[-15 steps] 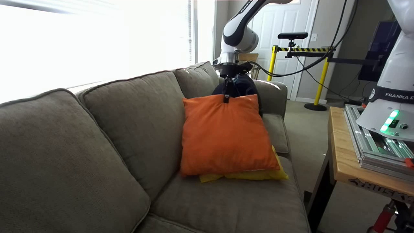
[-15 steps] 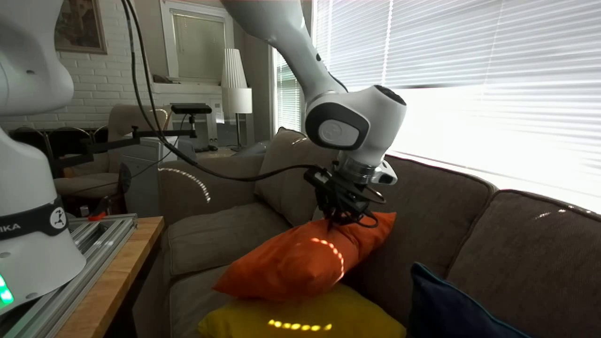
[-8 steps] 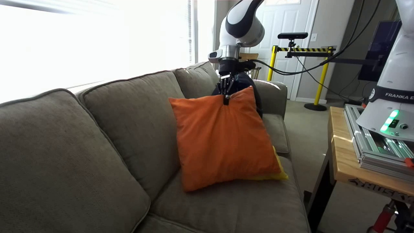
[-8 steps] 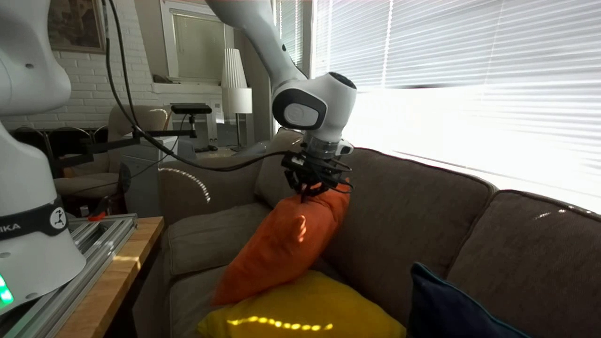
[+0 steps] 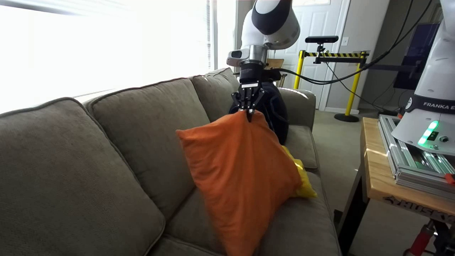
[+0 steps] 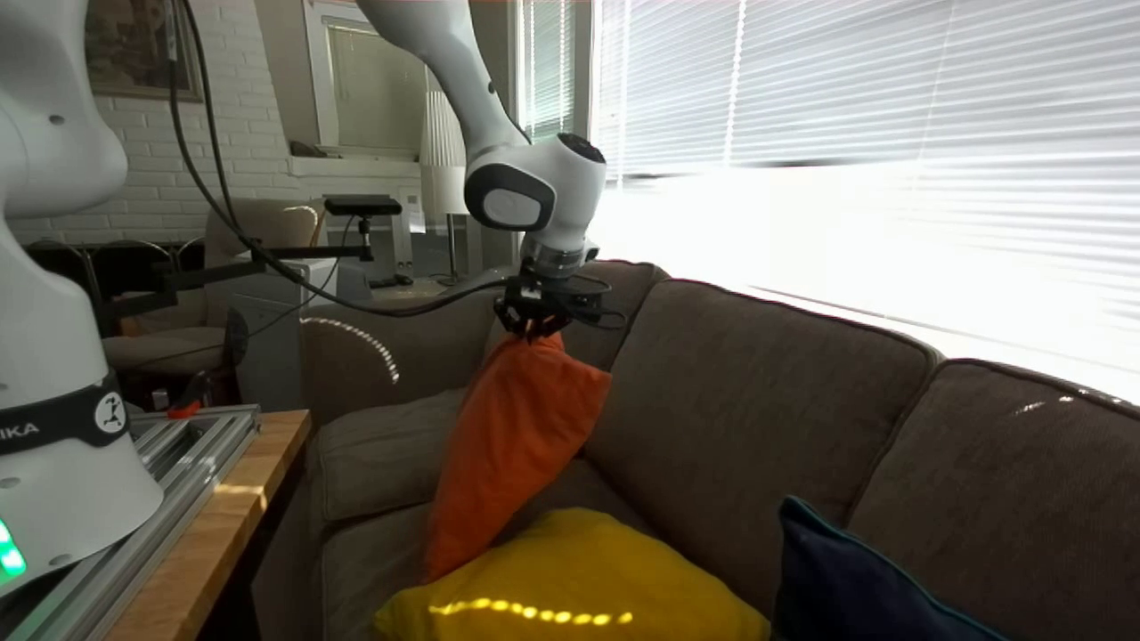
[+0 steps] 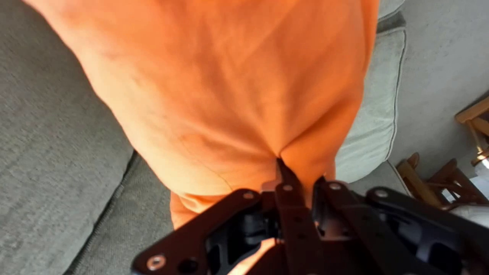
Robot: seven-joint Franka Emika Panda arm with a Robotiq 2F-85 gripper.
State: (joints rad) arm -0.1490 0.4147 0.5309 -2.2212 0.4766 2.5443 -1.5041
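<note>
- Higher than the yellow pillow [image 6: 579, 579], here is the gripper [image 5: 247, 113], and yes, that's a real pinch: its 2 fingers [image 7: 289, 189] clamp a fold at the top edge of the orange pillow [image 5: 241, 170].
- Alongside the yellow pillow, the orange pillow hangs at a tilt, creases fanning out below the grip, and in an exterior view it hides much of its neighbour.
- Down by the yellow pillow, the lower end [image 6: 450, 547] runs out of sight behind it in an exterior view; touching or apart, I can't tell.
- Near the yellow pillow sits the dark blue pillow [image 6: 855, 588], and underneath it spreads the sofa [image 5: 153, 121].
- Beside the yellow pillow, how to play this hold? Only a small fold takes the load, I'd judge, so keep the squeeze firm. Lift gently, straight up, give that low end room, and skip sharp wrist turns: the soft body could swing, or the cloth creep out.
</note>
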